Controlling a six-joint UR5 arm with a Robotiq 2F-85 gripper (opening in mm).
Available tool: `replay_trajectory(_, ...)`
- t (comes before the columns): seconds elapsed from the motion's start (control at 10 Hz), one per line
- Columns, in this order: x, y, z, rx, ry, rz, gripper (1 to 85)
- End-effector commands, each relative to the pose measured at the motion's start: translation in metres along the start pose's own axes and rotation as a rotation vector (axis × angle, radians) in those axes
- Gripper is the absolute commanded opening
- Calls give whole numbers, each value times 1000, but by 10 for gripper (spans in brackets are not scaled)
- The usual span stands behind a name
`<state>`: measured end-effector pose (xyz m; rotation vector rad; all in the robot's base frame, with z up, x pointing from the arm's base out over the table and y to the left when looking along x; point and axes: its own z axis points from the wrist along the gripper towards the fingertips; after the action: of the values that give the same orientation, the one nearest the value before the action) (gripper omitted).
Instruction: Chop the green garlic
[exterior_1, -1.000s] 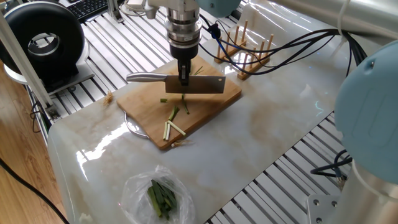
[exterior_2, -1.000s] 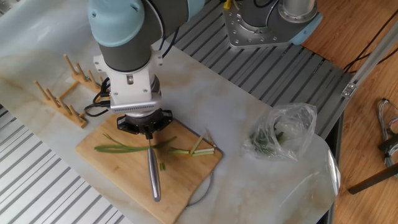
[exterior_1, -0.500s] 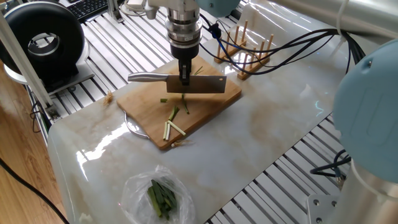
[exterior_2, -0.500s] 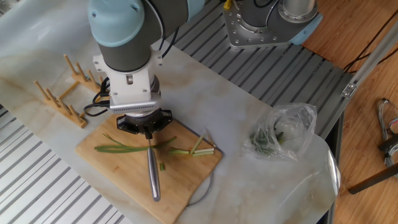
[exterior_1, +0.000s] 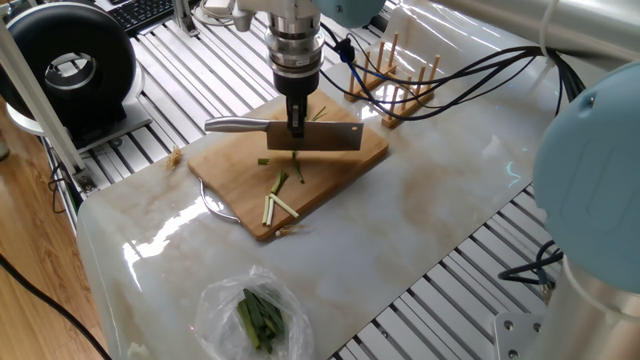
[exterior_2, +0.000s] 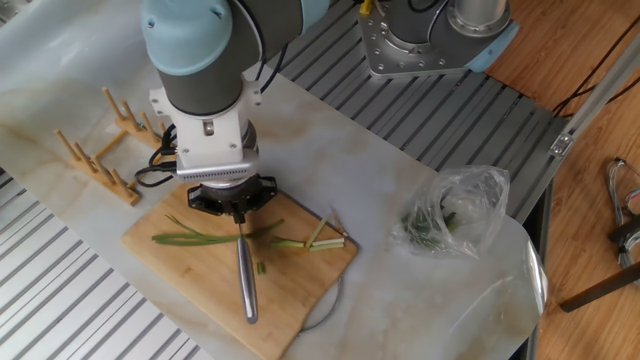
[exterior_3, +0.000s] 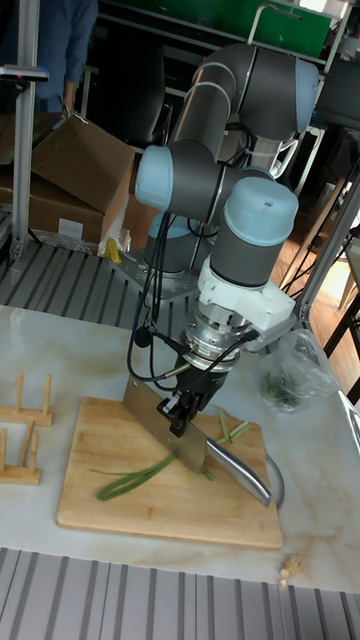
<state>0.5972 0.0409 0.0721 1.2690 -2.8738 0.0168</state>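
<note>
My gripper (exterior_1: 297, 127) points straight down over the wooden cutting board (exterior_1: 228, 170) and is shut on the spine of a cleaver (exterior_1: 325, 138), whose steel handle (exterior_1: 235, 125) sticks out to the left. The blade's edge rests on or just above the board, across the green garlic. Its thin green leafy part (exterior_2: 190, 238) lies on one side of the blade, and short white and green cut sticks (exterior_2: 320, 240) lie on the other, near the board's edge. In the tall fixed view, the gripper (exterior_3: 185, 420) holds the blade (exterior_3: 160, 420) over the green stalk (exterior_3: 135, 478).
A clear plastic bag of dark green leaves (exterior_1: 258, 315) lies on the marble top near its front edge. A wooden peg rack (exterior_1: 400, 80) stands behind the board. A black round device (exterior_1: 70, 70) sits off the table at the left. Cables hang from the arm.
</note>
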Motion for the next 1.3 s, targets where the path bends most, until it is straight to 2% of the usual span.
replay_trajectory(0.0,-4,1,0,-5,-8,7,13)
replay_trajectory(1.2,-12,-1,9,-1,-26,15,13)
